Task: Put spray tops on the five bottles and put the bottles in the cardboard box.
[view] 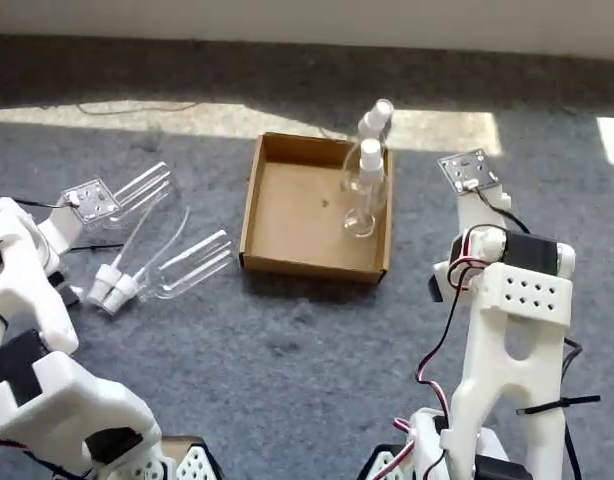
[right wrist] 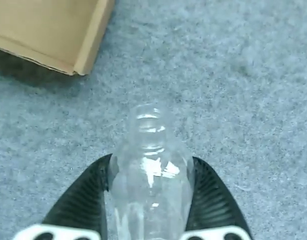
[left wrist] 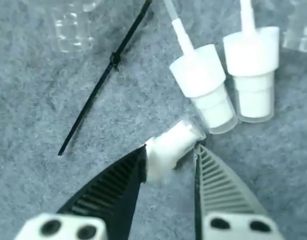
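Note:
My left gripper (left wrist: 169,150) is part open around a white spray top (left wrist: 171,146) just above the carpet. Two more spray tops (left wrist: 206,90) (left wrist: 251,70) lie side by side just beyond it, their tubes pointing away. My right gripper (right wrist: 151,162) is shut on a clear bottle (right wrist: 151,175) with a bare threaded neck, close to a corner of the cardboard box (right wrist: 58,35). In the high view the box (view: 287,225) holds two bottles with spray tops (view: 365,185) (view: 374,125) along its right wall. Two clear bottles without tops (view: 147,190) (view: 192,262) lie left of the box.
A black zip tie (left wrist: 106,75) lies on the grey carpet beside the loose spray tops, and the neck of a clear bottle (left wrist: 68,25) is near it. Open carpet (view: 287,340) stretches in front of the box between the two arms.

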### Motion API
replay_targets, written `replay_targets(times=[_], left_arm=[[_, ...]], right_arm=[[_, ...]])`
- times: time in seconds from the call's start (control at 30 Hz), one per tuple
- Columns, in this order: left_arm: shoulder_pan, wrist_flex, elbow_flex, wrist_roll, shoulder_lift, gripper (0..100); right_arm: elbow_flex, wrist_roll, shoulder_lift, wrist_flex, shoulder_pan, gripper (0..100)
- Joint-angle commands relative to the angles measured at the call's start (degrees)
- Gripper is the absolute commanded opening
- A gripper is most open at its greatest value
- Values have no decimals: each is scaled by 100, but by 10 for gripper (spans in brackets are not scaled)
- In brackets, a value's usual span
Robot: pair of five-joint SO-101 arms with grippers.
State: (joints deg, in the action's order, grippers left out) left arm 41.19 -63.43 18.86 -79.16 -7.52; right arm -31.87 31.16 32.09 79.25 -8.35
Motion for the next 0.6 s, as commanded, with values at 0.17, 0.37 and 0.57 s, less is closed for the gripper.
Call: replay_targets(times=[0.17, 0.37, 0.57], left_arm=[[-127, 571, -303, -3824, -295, 159], [48, 457, -101, -3807, -418, 154], [259, 466, 330, -3780, -391, 76]], right_arm=[[57, -62, 189, -22, 57, 5], [66, -105, 189, -22, 57, 5], [101, -378, 189, -31, 57, 5]])
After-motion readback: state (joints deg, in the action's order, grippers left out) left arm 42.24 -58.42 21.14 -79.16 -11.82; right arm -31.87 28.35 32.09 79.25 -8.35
